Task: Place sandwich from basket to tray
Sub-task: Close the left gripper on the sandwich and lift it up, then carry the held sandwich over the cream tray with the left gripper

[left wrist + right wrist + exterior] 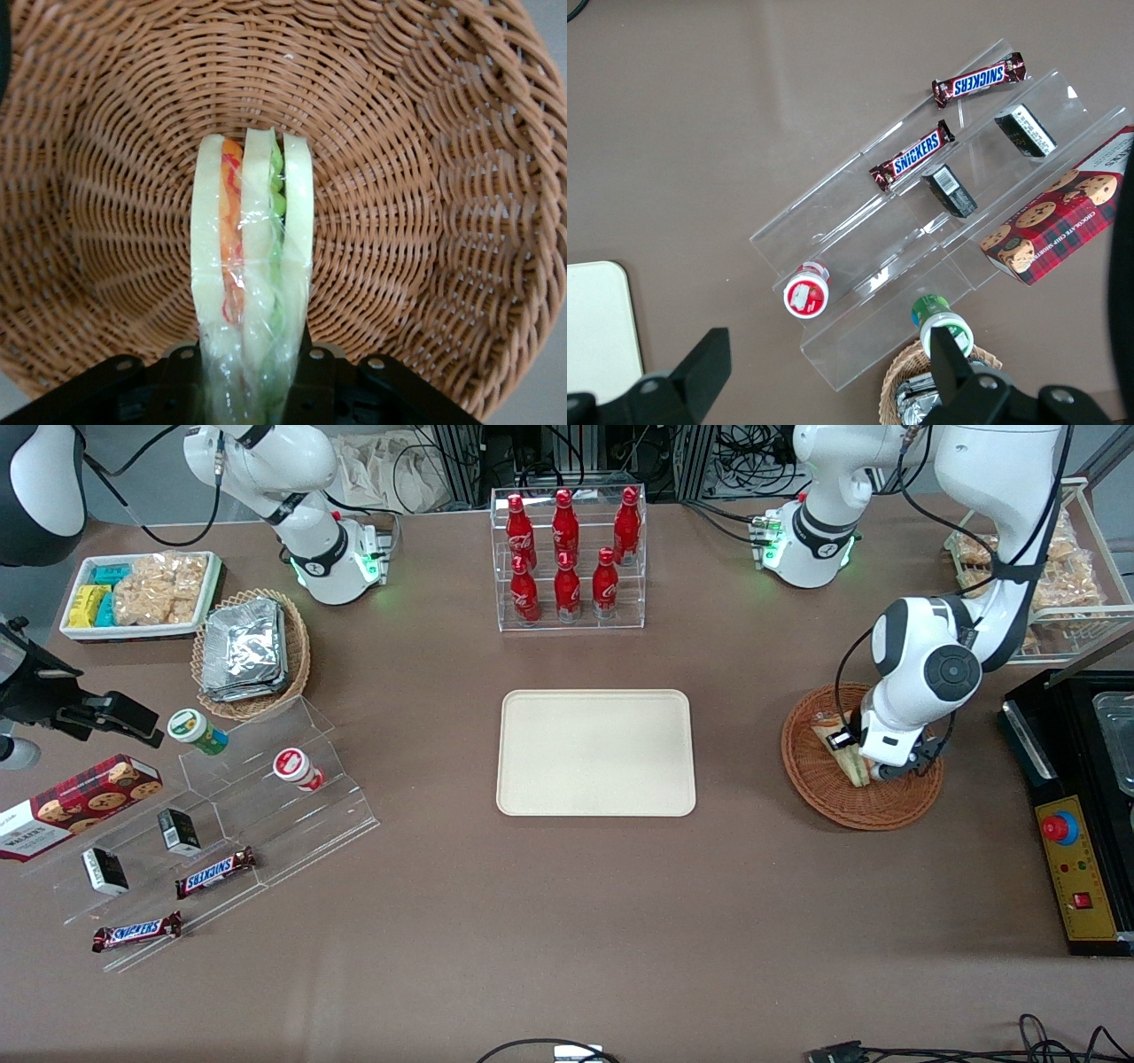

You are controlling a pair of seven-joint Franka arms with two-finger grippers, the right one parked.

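Sitting between jaws of gripper [252, 390]: sandwich [252, 292], in basket [425, 177].

a clear stepped stand [921, 221] holds 2 snickers bars [914, 157], beside a cookie box [1063, 212].

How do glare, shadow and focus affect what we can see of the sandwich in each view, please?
Left wrist view: the sandwich shows sharp against the basket, its wrap catching slight glare, and reaches down into the gripper. Front view: even light, but the arm hides most of the sandwich. Right wrist view: sandwich not shown.
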